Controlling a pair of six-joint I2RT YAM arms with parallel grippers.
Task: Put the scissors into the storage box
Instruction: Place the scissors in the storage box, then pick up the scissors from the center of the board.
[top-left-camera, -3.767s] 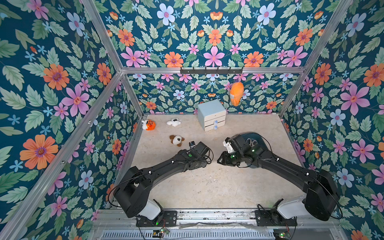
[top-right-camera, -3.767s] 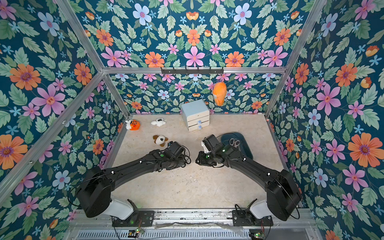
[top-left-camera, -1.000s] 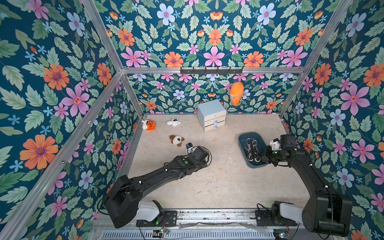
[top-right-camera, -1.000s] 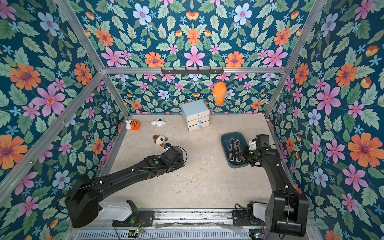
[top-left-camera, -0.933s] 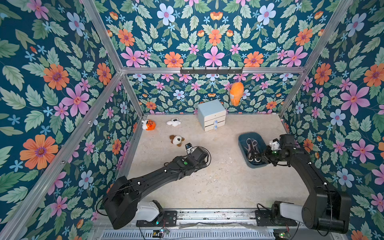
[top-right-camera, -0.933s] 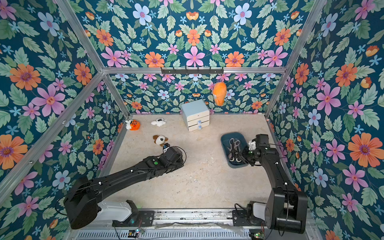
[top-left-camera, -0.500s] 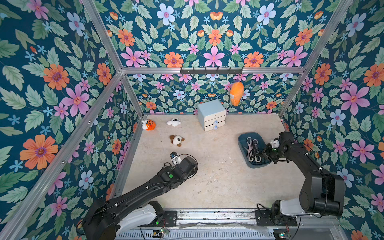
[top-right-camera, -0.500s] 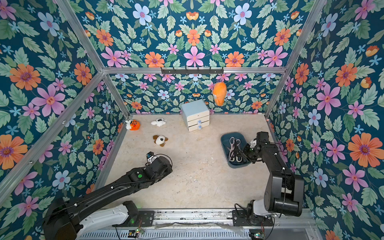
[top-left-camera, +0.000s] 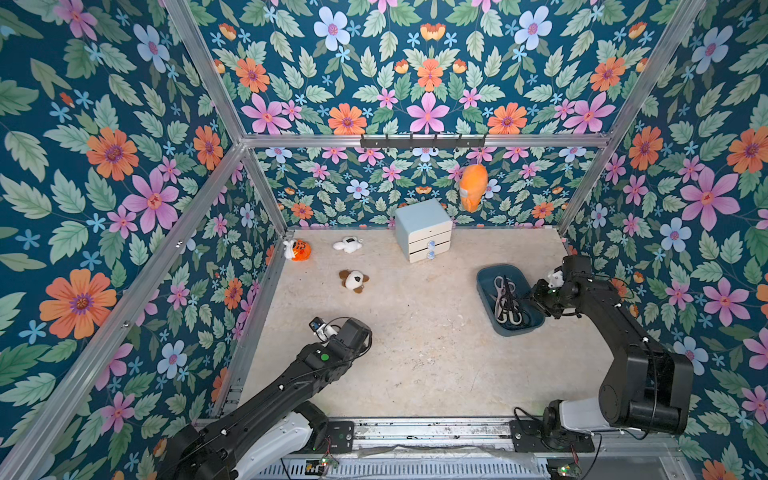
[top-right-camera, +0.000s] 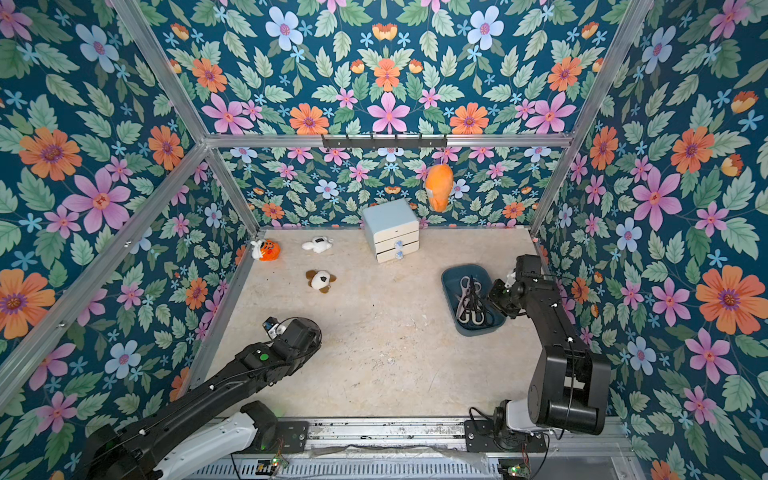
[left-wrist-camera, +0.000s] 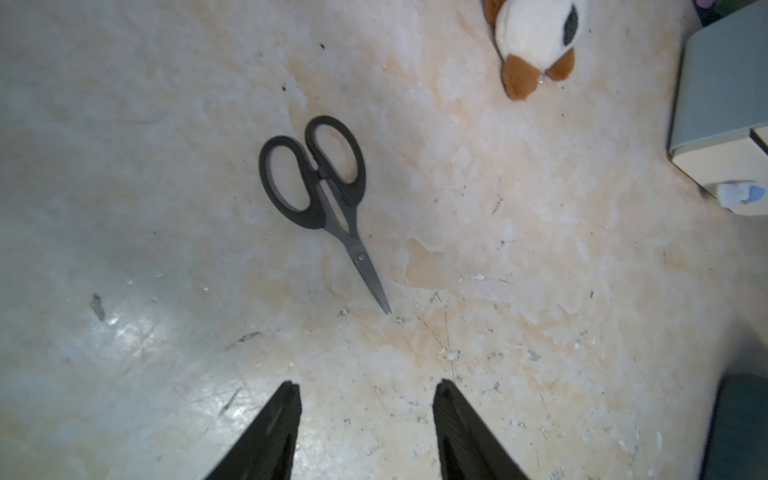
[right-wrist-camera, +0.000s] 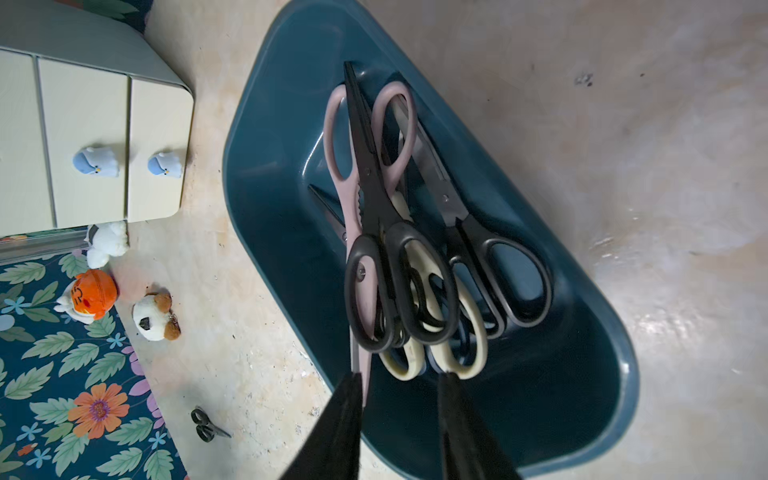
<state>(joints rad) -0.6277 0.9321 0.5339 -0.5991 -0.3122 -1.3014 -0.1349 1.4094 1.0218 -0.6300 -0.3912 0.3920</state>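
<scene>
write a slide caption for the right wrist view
Right gripper open above the box, which holds a pile of scissors; one small black pair lies outside it.

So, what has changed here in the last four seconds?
The right gripper swung from the middle of the table to the storage box and opened, apparently dropping black scissors into it. The left gripper drew back toward its base, open. Box, cabinet and plush toys stayed put.

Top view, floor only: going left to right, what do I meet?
orange plush → white plush → pale blue drawer cabinet → storage box. The brown-and-white dog plush overlaps the white plush sideways, so it is left out.
</scene>
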